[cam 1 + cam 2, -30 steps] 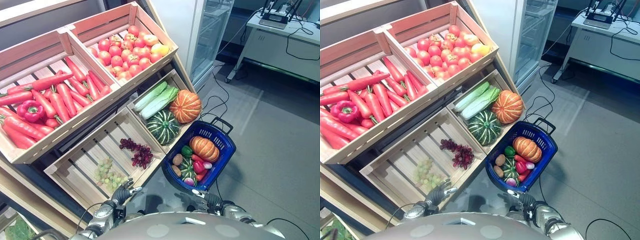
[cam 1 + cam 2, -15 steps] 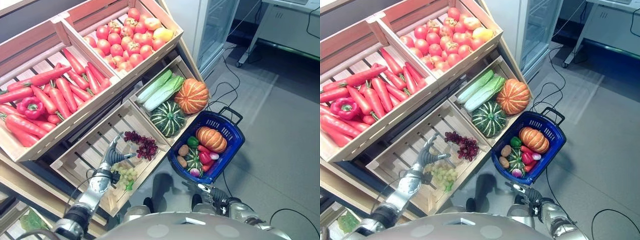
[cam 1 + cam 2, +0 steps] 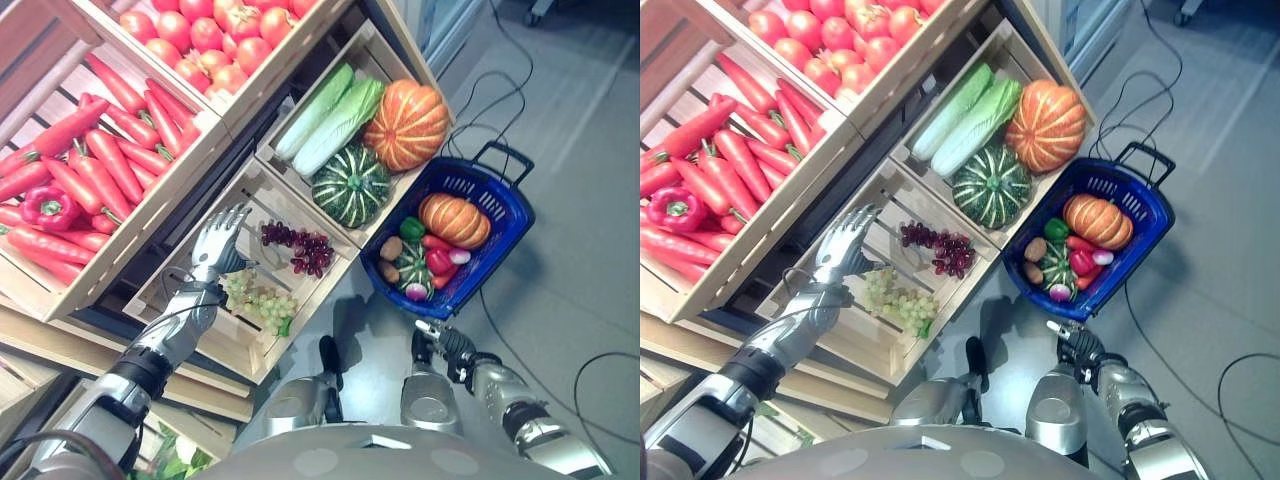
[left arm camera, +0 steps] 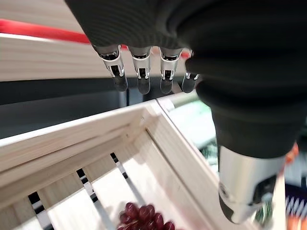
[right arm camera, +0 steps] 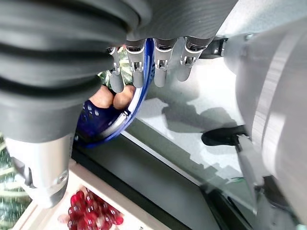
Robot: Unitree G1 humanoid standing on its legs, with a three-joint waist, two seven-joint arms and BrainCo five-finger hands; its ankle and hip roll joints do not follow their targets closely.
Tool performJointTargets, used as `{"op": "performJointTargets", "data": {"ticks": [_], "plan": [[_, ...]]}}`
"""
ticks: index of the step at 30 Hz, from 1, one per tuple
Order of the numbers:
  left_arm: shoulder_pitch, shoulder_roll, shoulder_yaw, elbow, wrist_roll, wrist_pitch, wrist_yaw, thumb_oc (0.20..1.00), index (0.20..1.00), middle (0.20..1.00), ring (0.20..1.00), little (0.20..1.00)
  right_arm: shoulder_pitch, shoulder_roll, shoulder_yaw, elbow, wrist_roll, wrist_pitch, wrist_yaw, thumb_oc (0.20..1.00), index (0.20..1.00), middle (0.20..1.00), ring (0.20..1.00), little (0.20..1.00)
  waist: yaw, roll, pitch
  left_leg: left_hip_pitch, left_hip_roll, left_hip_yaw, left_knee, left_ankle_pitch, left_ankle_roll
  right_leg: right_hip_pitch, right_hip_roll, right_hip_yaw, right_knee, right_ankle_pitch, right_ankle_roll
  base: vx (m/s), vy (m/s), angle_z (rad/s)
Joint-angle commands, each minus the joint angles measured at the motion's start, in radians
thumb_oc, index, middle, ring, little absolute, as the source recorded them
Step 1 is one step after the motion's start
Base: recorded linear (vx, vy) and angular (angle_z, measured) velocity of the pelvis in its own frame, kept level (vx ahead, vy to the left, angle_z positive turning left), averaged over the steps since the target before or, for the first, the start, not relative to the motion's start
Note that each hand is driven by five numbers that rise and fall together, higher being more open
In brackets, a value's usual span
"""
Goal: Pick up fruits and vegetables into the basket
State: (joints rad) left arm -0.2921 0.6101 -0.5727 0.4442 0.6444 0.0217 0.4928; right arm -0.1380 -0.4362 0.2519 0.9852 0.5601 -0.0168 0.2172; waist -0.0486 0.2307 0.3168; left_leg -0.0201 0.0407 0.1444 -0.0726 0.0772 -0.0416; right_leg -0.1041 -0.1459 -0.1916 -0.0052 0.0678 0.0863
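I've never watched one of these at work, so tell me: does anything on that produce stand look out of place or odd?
One thing: a red bell pepper lies alone among the carrots in the upper crate. Otherwise the grapes, cabbages and pumpkins sit in their crates, nothing is spilled, and the blue basket stands upright on the floor.

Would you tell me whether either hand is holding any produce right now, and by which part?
Nothing is held. The left hand hangs open over the crate of grapes; the right hand is open and empty, low beside the basket.
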Motion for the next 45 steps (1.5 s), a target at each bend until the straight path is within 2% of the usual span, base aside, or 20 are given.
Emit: {"op": "performJointTargets", "data": {"ticks": [1, 4, 6, 9, 11, 18, 20, 22, 23, 27, 32, 39, 45], "plan": [[-0.044, 0.033, -0.021, 0.005, 0.099, 0.074, 0.01, 1.0, 1.0, 1.0, 1.0, 1.0, -0.017, -0.004, 0.017, -0.05, 0.043, 0.005, -0.009, 1.0, 1.0, 1.0, 1.0, 1.0, -0.027, -0.037, 0.019, -0.097, -0.063, -0.036, 0.139, -0.026, 0.005, -0.095, -0.028, -0.003, 0.254, -0.135, -0.034, -0.02, 0.036, -0.22], [-0.08, 0.01, -0.105, 0.055, 0.133, 0.116, -0.009, 1.0, 1.0, 1.0, 1.0, 1.0, -0.066, -0.022, 0.021, -0.045, 0.061, 0.004, -0.017, 1.0, 1.0, 1.0, 1.0, 1.0, -0.041, -0.026, 0.045, -0.133, -0.064, -0.024, 0.154, -0.021, 0.004, -0.139, -0.023, 0.015, 0.27, -0.131, -0.038, -0.04, 0.021, -0.2], [-0.098, -0.013, -0.143, 0.092, 0.065, 0.133, -0.014, 1.0, 1.0, 1.0, 1.0, 1.0, -0.105, -0.024, 0.026, -0.035, 0.084, 0.0, -0.028, 1.0, 1.0, 1.0, 1.0, 1.0, -0.047, -0.024, 0.064, -0.156, -0.064, -0.02, 0.167, -0.019, 0.004, -0.165, -0.019, 0.024, 0.283, -0.129, -0.041, -0.06, -0.012, -0.11], [-0.112, -0.044, -0.165, 0.13, 0.005, 0.142, -0.031, 1.0, 1.0, 1.0, 1.0, 1.0, -0.141, -0.019, 0.029, -0.031, 0.106, -0.001, -0.047, 1.0, 1.0, 1.0, 1.0, 1.0, -0.049, -0.023, 0.079, -0.178, -0.063, -0.015, 0.18, -0.018, 0.004, -0.188, -0.016, 0.029, 0.295, -0.129, -0.044, -0.05, -0.014, 0.0], [-0.122, -0.096, -0.186, 0.19, -0.094, 0.137, -0.06, 1.0, 1.0, 1.0, 1.0, 1.0, -0.192, -0.007, 0.029, -0.031, 0.139, -0.002, -0.078, 1.0, 1.0, 1.0, 1.0, 1.0, -0.053, -0.026, 0.101, -0.208, -0.063, -0.01, 0.201, -0.016, 0.003, -0.218, -0.011, 0.036, 0.31, -0.126, -0.047, -0.06, -0.024, -0.06], [-0.153, -0.188, -0.203, 0.318, -0.219, 0.179, -0.041, 1.0, 1.0, 1.0, 1.0, 1.0, -0.301, 0.014, 0.033, -0.05, 0.208, 0.005, -0.133, 1.0, 1.0, 1.0, 1.0, 1.0, -0.061, -0.043, 0.147, -0.279, -0.059, 0.003, 0.26, -0.023, 0.002, -0.287, -0.001, 0.05, 0.36, -0.131, -0.054, -0.04, -0.027, -0.05], [-0.157, -0.199, -0.2, 0.335, -0.215, 0.188, -0.016, 1.0, 1.0, 1.0, 1.0, 1.0, -0.315, 0.019, 0.036, -0.053, 0.217, 0.003, -0.141, 1.0, 1.0, 1.0, 1.0, 1.0, -0.06, -0.045, 0.153, -0.291, -0.057, 0.004, 0.268, -0.023, 0.001, -0.297, 0.0, 0.051, 0.366, -0.131, -0.055, -0.04, -0.046, 0.03], [-0.183, -0.203, -0.194, 0.373, -0.159, 0.228, 0.098, 1.0, 1.0, 1.0, 1.0, 1.0, -0.354, 0.026, 0.053, -0.068, 0.244, 0.002, -0.159, 1.0, 1.0, 1.0, 1.0, 1.0, -0.058, -0.057, 0.173, -0.324, -0.052, 0.008, 0.284, -0.021, 0.0, -0.33, 0.008, 0.056, 0.383, -0.128, -0.057, -0.06, -0.066, 0.04], [-0.185, -0.203, -0.193, 0.376, -0.152, 0.232, 0.118, 1.0, 1.0, 1.0, 1.0, 1.0, -0.358, 0.027, 0.055, -0.069, 0.246, 0.001, -0.16, 1.0, 1.0, 1.0, 1.0, 1.0, -0.058, -0.058, 0.175, -0.327, -0.052, 0.008, 0.285, -0.02, 0.0, -0.334, 0.009, 0.057, 0.384, -0.127, -0.058, -0.04, -0.034, 0.05], [-0.23, -0.173, -0.154, 0.377, -0.079, 0.234, 0.297, 1.0, 1.0, 1.0, 1.0, 1.0, -0.39, 0.027, 0.072, -0.073, 0.28, -0.011, -0.169, 1.0, 1.0, 1.0, 1.0, 1.0, -0.046, -0.07, 0.194, -0.367, -0.043, 0.013, 0.293, -0.011, -0.001, -0.375, 0.018, 0.059, 0.398, -0.12, -0.058, -0.05, -0.049, 0.03], [-0.276, -0.152, -0.128, 0.41, -0.019, 0.251, 0.29, 1.0, 1.0, 1.0, 1.0, 1.0, -0.416, 0.028, 0.073, -0.08, 0.298, -0.016, -0.177, 1.0, 1.0, 1.0, 1.0, 1.0, -0.04, -0.081, 0.203, -0.421, -0.037, 0.014, 0.306, -0.001, -0.007, -0.424, 0.022, 0.057, 0.41, -0.11, -0.055, -0.05, -0.05, 0.02], [-0.332, -0.142, -0.123, 0.485, 0.058, 0.339, 0.289, 1.0, 1.0, 1.0, 1.0, 1.0, -0.457, 0.016, 0.085, -0.103, 0.322, -0.025, -0.176, 1.0, 1.0, 1.0, 1.0, 1.0, -0.044, -0.097, 0.203, -0.533, -0.027, 0.018, 0.342, 0.007, -0.014, -0.535, 0.04, 0.069, 0.444, -0.101, -0.056, -0.03, -0.01, -0.01], [-0.382, -0.125, -0.126, 0.524, 0.075, 0.351, 0.24, 1.0, 1.0, 1.0, 1.0, 1.0, -0.486, -0.002, 0.092, -0.143, 0.356, -0.036, -0.183, 1.0, 1.0, 1.0, 1.0, 1.0, -0.049, -0.104, 0.203, -0.615, -0.022, 0.018, 0.381, 0.005, -0.017, -0.609, 0.05, 0.079, 0.473, -0.099, -0.057, -0.02, -0.002, 0.0]]}}
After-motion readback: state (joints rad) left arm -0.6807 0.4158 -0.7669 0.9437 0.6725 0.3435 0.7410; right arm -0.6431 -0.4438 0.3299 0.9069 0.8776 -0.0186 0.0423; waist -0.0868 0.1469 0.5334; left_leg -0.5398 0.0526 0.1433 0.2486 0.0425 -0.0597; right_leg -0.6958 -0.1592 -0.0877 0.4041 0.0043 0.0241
